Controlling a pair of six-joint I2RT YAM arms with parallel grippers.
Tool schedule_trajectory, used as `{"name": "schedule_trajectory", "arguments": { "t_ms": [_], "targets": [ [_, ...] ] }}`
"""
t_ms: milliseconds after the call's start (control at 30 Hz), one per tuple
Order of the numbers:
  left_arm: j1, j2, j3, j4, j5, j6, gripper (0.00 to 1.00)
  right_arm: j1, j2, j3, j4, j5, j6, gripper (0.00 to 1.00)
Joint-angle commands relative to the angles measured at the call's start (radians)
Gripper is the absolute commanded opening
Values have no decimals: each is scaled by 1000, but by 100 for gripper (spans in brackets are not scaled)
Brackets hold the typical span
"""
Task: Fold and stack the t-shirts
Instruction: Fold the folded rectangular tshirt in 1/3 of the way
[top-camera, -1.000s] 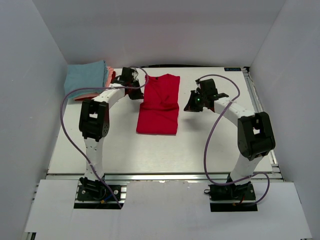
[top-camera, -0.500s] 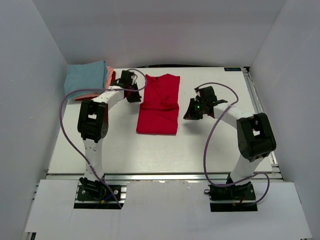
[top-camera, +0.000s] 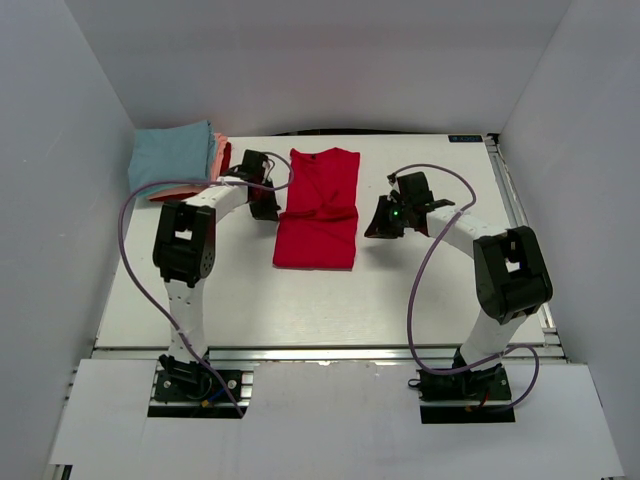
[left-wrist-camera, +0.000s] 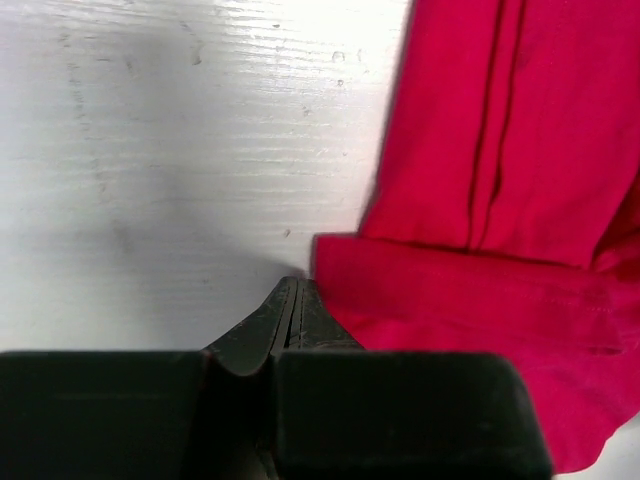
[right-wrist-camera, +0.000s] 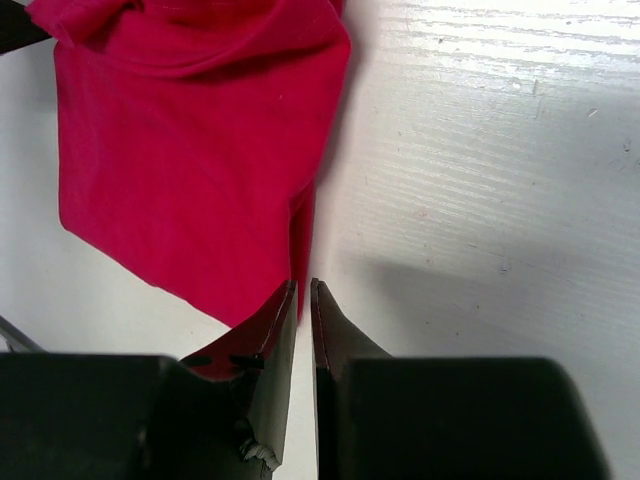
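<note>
Presently catalogued:

- Red t-shirt (top-camera: 318, 212): soft plain cloth, bright red. It is folded into a long narrow rectangle with a few wrinkles across its middle. It lies flat at the centre of the surface (top-camera: 420, 300), between the two arms.
- Folded stack (top-camera: 172, 160): a light blue rectangle on top, with salmon-pink and red edges showing at its right side. It sits in the far left corner, well apart from the red shirt.
- Surface: white, faintly ribbed, matte.
- Left end effector (left-wrist-camera: 290, 288): dark fingers pressed fully together. The tips are just beside the corner of the shirt's folded hem and hold nothing.
- Right end effector (right-wrist-camera: 303, 290): fingers drawn together with only a thin slit between them. The tips are at the shirt's right edge. They do not pinch the cloth.
</note>
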Motion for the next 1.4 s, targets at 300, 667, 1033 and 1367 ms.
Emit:
{"name": "schedule_trajectory", "arguments": {
  "t_ms": [300, 667, 1033, 1367],
  "targets": [
    [0, -130, 33, -71, -36, 4, 7, 19, -25, 28, 40, -22, 12, 17],
    [-18, -78, 69, -118, 115, 39, 41, 22, -12, 31, 43, -26, 17, 17],
    [-46, -4, 134, -134, 67, 53, 41, 28, -2, 34, 45, -29, 18, 17],
    [-48, 44, 204, -100, 46, 47, 39, 31, 3, 34, 46, -33, 18, 16]
  ]
}}
